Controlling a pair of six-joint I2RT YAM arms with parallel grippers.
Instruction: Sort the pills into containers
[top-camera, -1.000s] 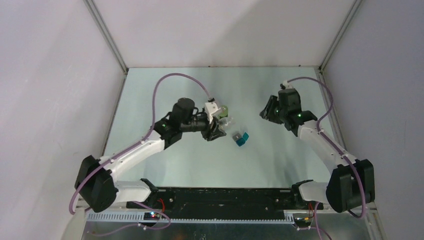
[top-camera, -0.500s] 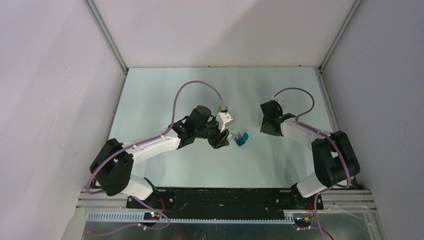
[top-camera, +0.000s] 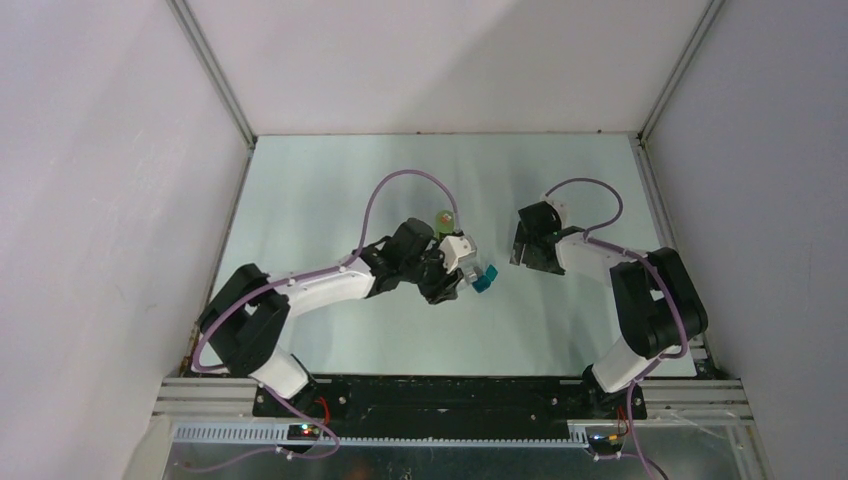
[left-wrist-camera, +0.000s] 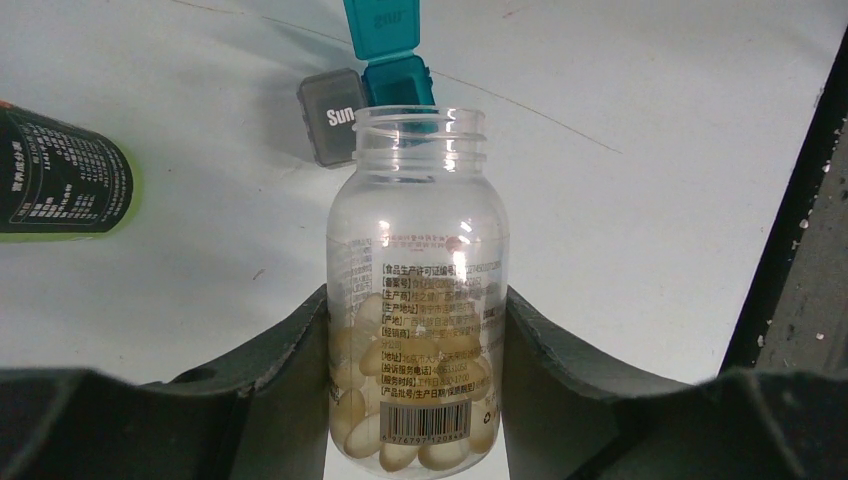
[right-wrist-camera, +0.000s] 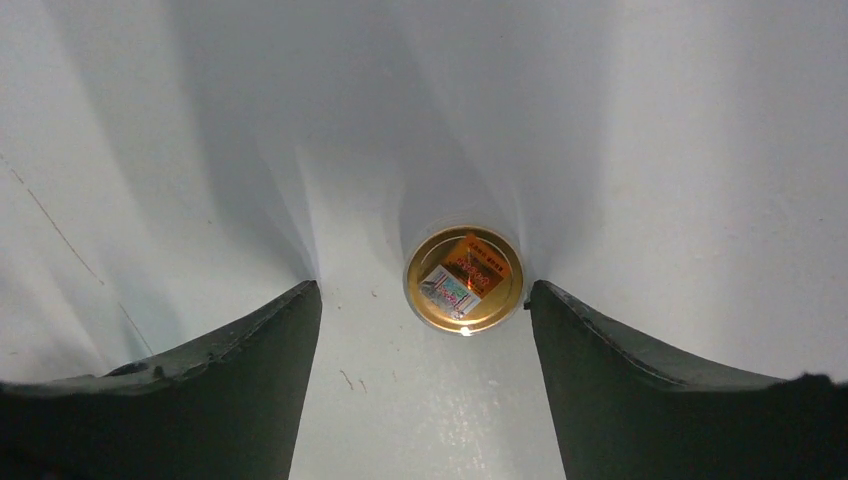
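My left gripper (left-wrist-camera: 418, 345) is shut on a clear, uncapped bottle (left-wrist-camera: 418, 250) holding pale beige capsules. The bottle's open mouth points at a teal pill organizer (left-wrist-camera: 398, 82) whose lid stands open, next to a grey "Sun" compartment (left-wrist-camera: 333, 115). A dark bottle with lime-green (left-wrist-camera: 60, 175) lies at the left; it also shows in the top view (top-camera: 446, 217). My right gripper (right-wrist-camera: 425, 300) is open and low over the table. An orange-gold cap (right-wrist-camera: 464, 279) lies flat between its fingertips, closer to the right finger. In the top view my left gripper (top-camera: 462, 274) is beside the organizer (top-camera: 484, 280), and my right gripper (top-camera: 522, 250) is to their right.
Grey walls enclose the pale table (top-camera: 330, 190) on three sides. The right arm's elbow (top-camera: 655, 300) is folded near the right wall. A black rail (top-camera: 450, 395) runs along the near edge.
My left gripper has lowered the clear bottle beside the teal organizer. My right arm has folded back and its gripper has come down slightly left, over the cap.
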